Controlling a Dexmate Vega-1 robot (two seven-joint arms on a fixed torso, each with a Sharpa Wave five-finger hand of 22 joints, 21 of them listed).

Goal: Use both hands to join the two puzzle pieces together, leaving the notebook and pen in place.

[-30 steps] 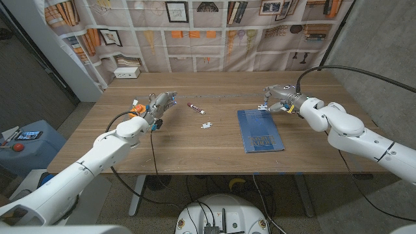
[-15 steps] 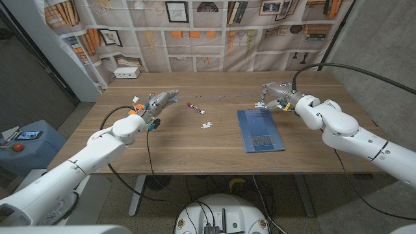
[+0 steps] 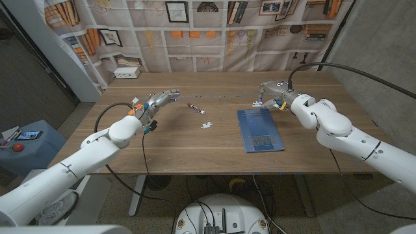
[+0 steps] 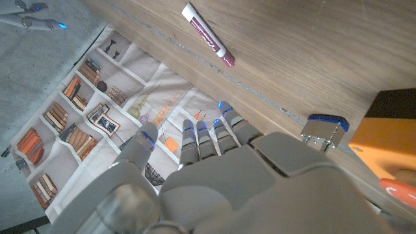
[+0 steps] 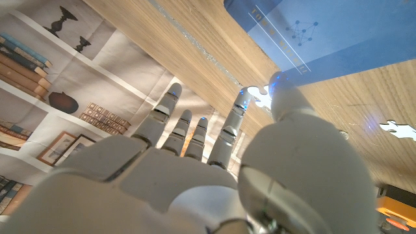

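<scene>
Since we work from the near edge outward, we meet the blue notebook [image 3: 260, 130] first, lying flat on the worktop [image 3: 195, 153] toward the right, and just left of it, well out in the open, the loose puzzle piece [image 3: 206, 125], a small white flat shape resting on the wood. Beyond that lies the pen [image 3: 195, 108], dark red with a white end, angled on the worktop; in the left wrist view it sits ahead of the fingertips with clear wood between. Our left robot hand [image 3: 159, 101] hovers at about the same depth, left of the pen, its fingers apart and stretched forward with nothing in them, so we read it as released. Farthest back, near the notebook's far left corner, our right robot hand [image 3: 272, 92] carries the second puzzle piece [image 5: 260, 97], pinched between the thumb and a fingertip and lifted off the wood. We judge both pieces light, thin and stiff, with little height to catch, so the loose one may slide on the smooth worktop if pushed from the side; a fingertip pinch across its plain edges, leaving the tab and socket free, looks the safest hold, and the pen nearby should not be nudged
</scene>
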